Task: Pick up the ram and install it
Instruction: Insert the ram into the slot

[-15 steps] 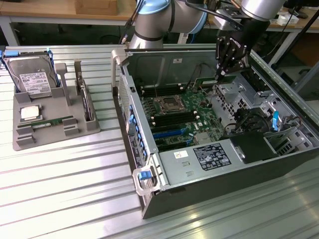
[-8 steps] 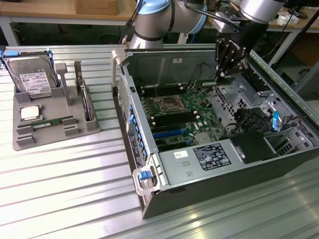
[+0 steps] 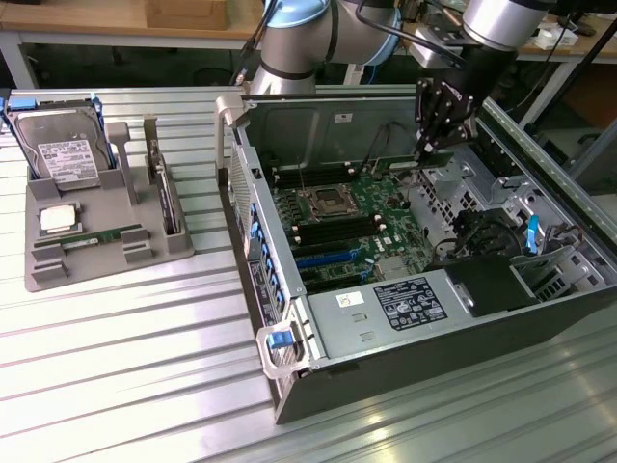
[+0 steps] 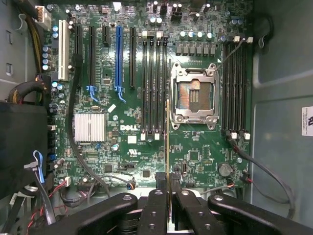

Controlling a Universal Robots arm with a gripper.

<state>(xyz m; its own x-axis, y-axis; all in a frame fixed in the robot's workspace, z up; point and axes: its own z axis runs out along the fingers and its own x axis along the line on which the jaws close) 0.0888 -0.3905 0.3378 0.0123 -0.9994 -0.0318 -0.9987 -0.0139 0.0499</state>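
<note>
The fingers (image 4: pixel 157 196) are clamped together on the ram (image 4: pixel 168 142). The wrist view sees it edge-on, a thin straight strip with a yellowish rim standing out from the gripper (image 4: pixel 168 183). The strip's line runs between a bank of black memory slots (image 4: pixel 154 88) and the open metal-framed CPU socket (image 4: pixel 195 95), above the green motherboard (image 4: pixel 132 142). Whether it touches the board I cannot tell. A second bank of black slots (image 4: pixel 237 88) lies on the socket's other side. A black cable (image 4: pixel 73 112) snakes over the board beside a finned silver heat sink (image 4: pixel 89 127) and a blue slot (image 4: pixel 119 58).

In the upper right of the exterior view the gripper (image 3: pixel 424 149) hangs from the arm (image 3: pixel 308 39) inside the open computer case (image 3: pixel 415 367). It is over the board's far end, beside loose wires and a sheet-metal drive cage (image 3: pixel 453 183). There the stick shows beneath the dark fingers.

Well apart, on the exterior view's left, a grey moulded tray (image 3: pixel 58 275) rests on the ribbed metal table (image 3: pixel 125 367). It holds a boxy hard drive (image 3: pixel 63 154) with a white label, a square silver chip (image 3: pixel 58 219) and a green stick (image 3: pixel 96 237) lying flat.
</note>
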